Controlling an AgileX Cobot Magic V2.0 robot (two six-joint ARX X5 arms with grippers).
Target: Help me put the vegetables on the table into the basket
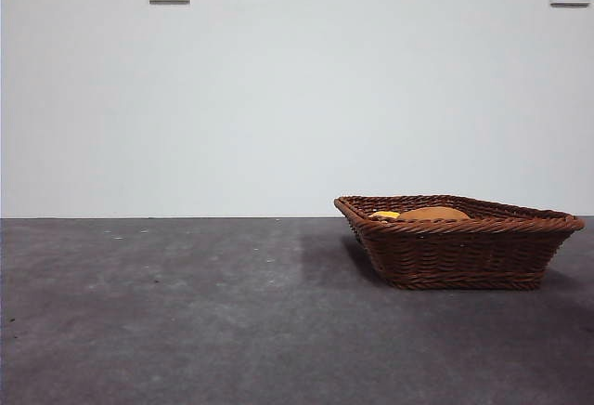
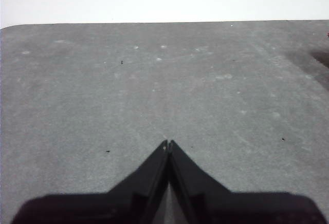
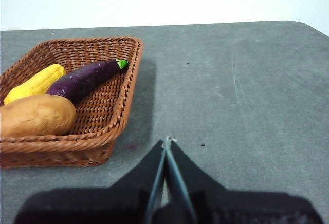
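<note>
Black jaws on your left gripper (image 2: 168,143) and right gripper (image 3: 166,140) are pressed together, holding nothing, over bare table (image 1: 186,312). Count one basket (image 3: 110,126) holding one potato (image 3: 36,115), one eggplant (image 3: 85,78) and one yellow vegetable (image 3: 36,82). Your only risk, I judge: the right arm, near the rim, nudging the basket.
</note>
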